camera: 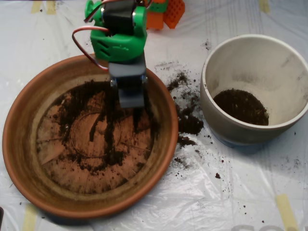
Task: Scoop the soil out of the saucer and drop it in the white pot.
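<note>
My scoop hangs over the upper right of the saucer, grey shells pointing down at the dish floor; seen from straight above, the shells look pressed together with no gap I can make out, and whether any soil sits inside them is hidden. Green arm housing above it, red-and-white wire looping off its left side. Soil in the saucer is thin and smeared: a dark patch along the upper left of the floor, streaks down the centre, a loose arc along the lower part, bare terracotta showing through with ring marks. The scoop tip is at or just above the upper edge of that soil; contact unclear. White pot stands to the right of the saucer, apart from it, upright, with a dark mound of soil in its bottom toward the lower side and smudged inner walls. Spilled soil lies scattered on the clear plastic sheet between saucer and pot, thickest just beside the saucer's right rim. Orange block at top edge behind my arm. Yellowish tape strips on the sheet.
</note>
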Robot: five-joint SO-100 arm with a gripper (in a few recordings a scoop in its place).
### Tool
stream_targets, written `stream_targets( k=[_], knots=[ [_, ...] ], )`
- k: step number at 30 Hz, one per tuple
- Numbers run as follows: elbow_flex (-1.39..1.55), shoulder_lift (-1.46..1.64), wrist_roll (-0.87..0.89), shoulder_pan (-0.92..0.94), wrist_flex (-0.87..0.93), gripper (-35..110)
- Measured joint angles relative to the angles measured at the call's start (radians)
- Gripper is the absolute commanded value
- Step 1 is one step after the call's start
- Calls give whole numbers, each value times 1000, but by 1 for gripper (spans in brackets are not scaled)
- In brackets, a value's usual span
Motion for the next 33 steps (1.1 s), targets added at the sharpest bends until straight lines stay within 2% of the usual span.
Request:
stream_targets(
  k=[7,19,30,31,33],
  knots=[
    [-126,101,72,-91,114,-1],
    [-425,147,98,-290,268,-1],
    [-695,55,91,-592,334,0],
    [-695,35,91,-617,334,1],
    [-696,9,97,-660,334,18]
  ],
)
